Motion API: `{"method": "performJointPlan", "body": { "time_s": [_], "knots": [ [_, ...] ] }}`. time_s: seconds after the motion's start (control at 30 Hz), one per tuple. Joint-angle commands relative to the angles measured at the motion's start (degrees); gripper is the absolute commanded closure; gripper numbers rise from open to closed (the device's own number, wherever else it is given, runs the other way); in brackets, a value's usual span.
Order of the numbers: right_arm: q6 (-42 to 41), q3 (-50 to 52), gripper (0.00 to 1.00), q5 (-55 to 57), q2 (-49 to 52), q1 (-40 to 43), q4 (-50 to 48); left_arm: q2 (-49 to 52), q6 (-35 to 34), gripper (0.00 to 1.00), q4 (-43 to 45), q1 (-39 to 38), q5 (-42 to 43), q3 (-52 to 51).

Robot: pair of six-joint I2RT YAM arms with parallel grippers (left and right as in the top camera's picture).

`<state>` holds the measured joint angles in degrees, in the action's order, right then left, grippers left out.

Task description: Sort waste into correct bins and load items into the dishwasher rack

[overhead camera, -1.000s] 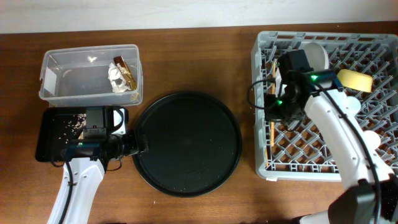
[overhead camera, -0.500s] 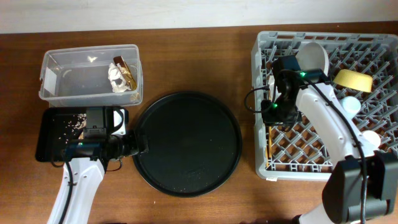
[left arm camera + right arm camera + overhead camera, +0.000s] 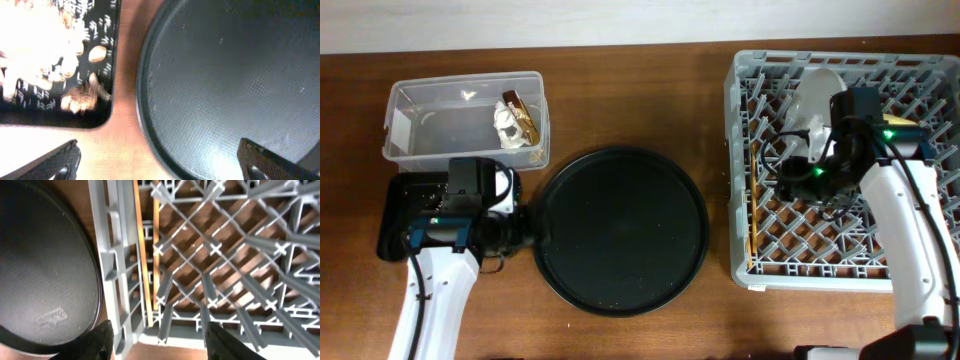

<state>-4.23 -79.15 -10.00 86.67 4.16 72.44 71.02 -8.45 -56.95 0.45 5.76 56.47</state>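
The grey dishwasher rack (image 3: 880, 265) fills the right side. Wooden chopsticks (image 3: 757, 195) lie along its left edge and show in the right wrist view as chopsticks (image 3: 145, 265). A pale plate-bowl (image 3: 817, 92) and a yellow bowl (image 3: 903, 127) stand at the rack's back. My right gripper (image 3: 800, 178) (image 3: 160, 345) hovers open over the rack floor, empty. The clear tub (image 3: 430, 125) holds white tissue (image 3: 506, 122) and a brown-gold wrapper (image 3: 522, 112). My left gripper (image 3: 525, 225) (image 3: 160, 170) stands wide open and empty over the gap between the black tray (image 3: 107, 75), with food scraps (image 3: 77, 97), and the round tray.
A large round black tray (image 3: 620, 230) (image 3: 235, 85) lies in the middle of the brown table, its rim close to the rack's left wall (image 3: 107, 255). The left arm covers part of the shallow black tray (image 3: 392, 220). A white wall edge runs along the back.
My right gripper has opened, let go of the chopsticks at the rack's left edge, and moved right over the rack. The left arm has shifted slightly left.
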Motion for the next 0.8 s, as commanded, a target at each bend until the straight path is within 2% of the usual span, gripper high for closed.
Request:
{"method": "performJointPlan", "body": {
  "time_s": [0.0,0.07,0.17,0.2,0.3,0.4,0.47,0.77],
  "knots": [
    [0.59,1.49,0.39,0.35,-6.73,0.37,0.09,-1.16,3.87,0.01,-3.41,0.20,-1.09,0.79],
    [0.61,4.20,0.39,0.35,-11.37,0.37,-1.90,-2.99,3.85,0.01,-4.00,0.20,-1.09,0.79],
    [0.63,12.07,0.32,0.33,-21.03,0.37,-8.63,-8.94,4.24,0.01,-3.56,0.20,-1.11,0.31],
    [0.61,15.76,0.27,0.33,-25.44,0.37,-11.37,-12.35,4.72,0.01,-2.62,0.20,-1.09,-0.42],
    [0.61,23.85,0.02,0.33,-36.00,0.37,-15.93,-21.99,5.62,0.01,1.42,0.11,-1.11,-4.70],
    [0.61,27.78,0.02,0.31,-42.25,0.37,-15.82,-29.94,4.63,0.01,3.58,0.11,-1.07,-8.24],
    [0.61,28.26,0.02,0.31,-43.32,0.37,-14.58,-31.87,4.66,0.01,4.70,0.11,-1.09,-8.28],
    [0.61,28.26,0.02,0.33,-39.32,0.37,-14.38,-32.15,4.66,0.00,4.63,0.11,-1.09,-8.28]
  ]
}}
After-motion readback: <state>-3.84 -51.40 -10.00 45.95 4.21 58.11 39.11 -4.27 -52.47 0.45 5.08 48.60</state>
